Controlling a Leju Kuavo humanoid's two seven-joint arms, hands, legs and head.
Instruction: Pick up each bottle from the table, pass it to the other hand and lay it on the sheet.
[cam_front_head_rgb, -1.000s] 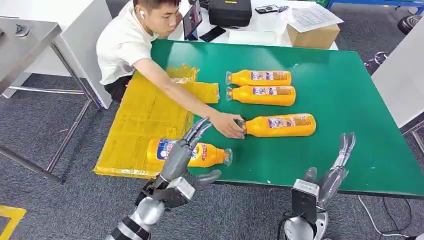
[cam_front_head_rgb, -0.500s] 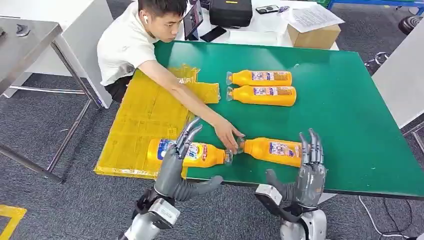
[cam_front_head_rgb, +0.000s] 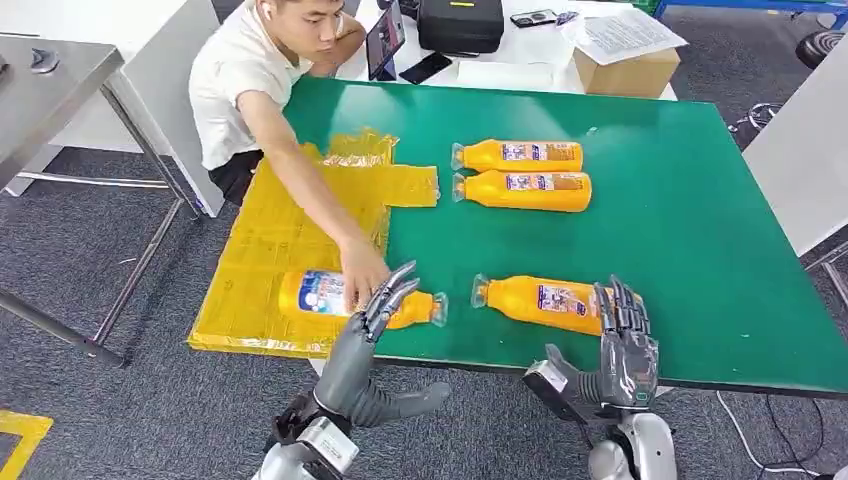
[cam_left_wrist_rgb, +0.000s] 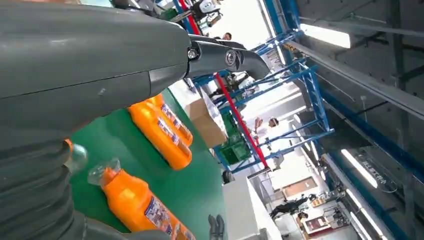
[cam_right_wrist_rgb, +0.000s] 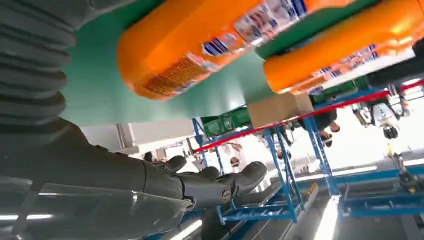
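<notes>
Several orange bottles lie on the green table (cam_front_head_rgb: 700, 200). One bottle (cam_front_head_rgb: 318, 296) rests on the yellow sheet (cam_front_head_rgb: 290, 230) at the table's left, with a person's hand (cam_front_head_rgb: 362, 282) on it. My left hand (cam_front_head_rgb: 362, 340) hovers just in front of it with fingers spread, holding nothing. A second bottle (cam_front_head_rgb: 540, 300) lies near the front edge, cap pointing left. My right hand (cam_front_head_rgb: 620, 340) stands at its base end, fingers upright and apart, empty. The right wrist view shows this bottle (cam_right_wrist_rgb: 200, 45) close by. Two more bottles (cam_front_head_rgb: 520, 156) (cam_front_head_rgb: 525, 190) lie side by side farther back.
A person (cam_front_head_rgb: 250, 80) sits at the far left corner, arm stretched over the sheet. A cardboard box (cam_front_head_rgb: 625, 70), papers and a black case (cam_front_head_rgb: 460, 25) sit on the white table behind. A grey table (cam_front_head_rgb: 50, 80) stands at the left.
The person pulled the nearest table bottle toward the front edge, let go, then reached to the bottle on the sheet and slid it left. My right hand came down to that near bottle's base.
</notes>
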